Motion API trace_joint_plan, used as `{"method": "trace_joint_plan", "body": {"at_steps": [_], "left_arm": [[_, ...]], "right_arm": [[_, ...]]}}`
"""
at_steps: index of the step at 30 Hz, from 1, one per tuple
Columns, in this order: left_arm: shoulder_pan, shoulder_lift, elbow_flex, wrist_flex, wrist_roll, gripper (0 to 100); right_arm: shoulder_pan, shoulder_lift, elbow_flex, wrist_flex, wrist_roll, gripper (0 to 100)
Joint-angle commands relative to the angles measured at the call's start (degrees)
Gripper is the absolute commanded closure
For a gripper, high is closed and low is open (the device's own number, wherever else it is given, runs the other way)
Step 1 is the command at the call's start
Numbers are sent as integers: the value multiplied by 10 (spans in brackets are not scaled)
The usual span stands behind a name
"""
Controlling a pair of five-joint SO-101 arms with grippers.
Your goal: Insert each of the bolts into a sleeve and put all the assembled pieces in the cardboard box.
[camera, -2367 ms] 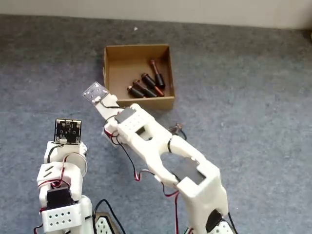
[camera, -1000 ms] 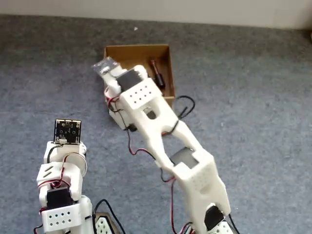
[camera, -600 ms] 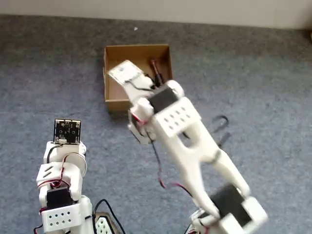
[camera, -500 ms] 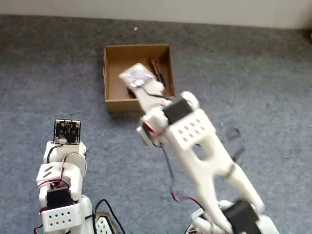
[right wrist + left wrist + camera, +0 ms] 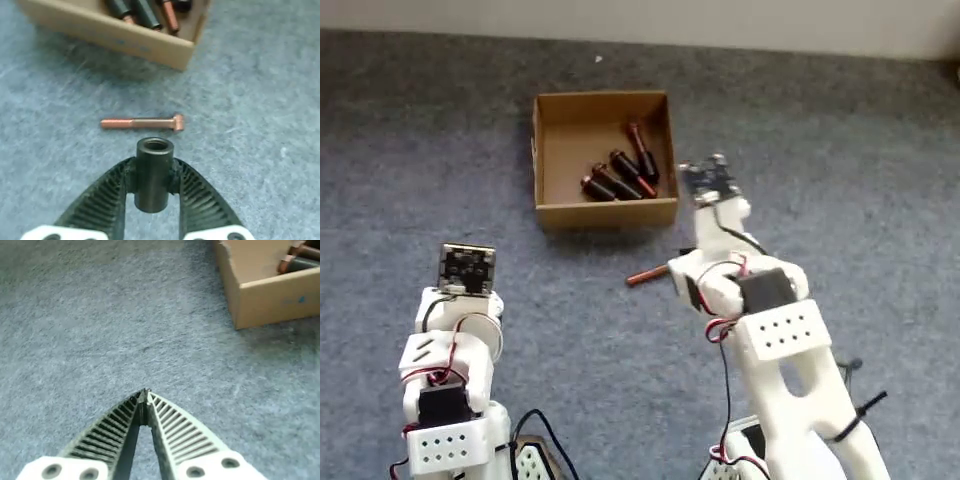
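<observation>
Surface: grey short-pile carpet [image 5: 840, 150] covering the table, with a pale wall strip [image 5: 720, 20] along the far edge.

Open brown cardboard box [image 5: 605, 213] sits toward the far edge, mid-table. Inside lie dark sleeves with copper bolts fitted [image 5: 620, 175].

Loose copper hex-head bolt [image 5: 142, 122] lies flat on the carpet, just off the box's near wall.

Right gripper [image 5: 153, 167] is clamped on a black cylindrical sleeve [image 5: 154, 175], bore facing up.

Left gripper [image 5: 145, 395] has its fingers together, over bare carpet by the near-left corner.
</observation>
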Motion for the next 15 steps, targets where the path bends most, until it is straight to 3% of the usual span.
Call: {"method": "trace_joint_plan", "body": {"at_steps": [1,10,15], "left_arm": [[54,-2,-52,18,-40,992],[192,10,-222,100,-44,990],[275,149,-319,127,-41,919]], "right_arm": [[39,-53,25,-53,-40,992],[85,-214,138,-131,-47,992],[87,-284,186,-153,-47,992]]}}
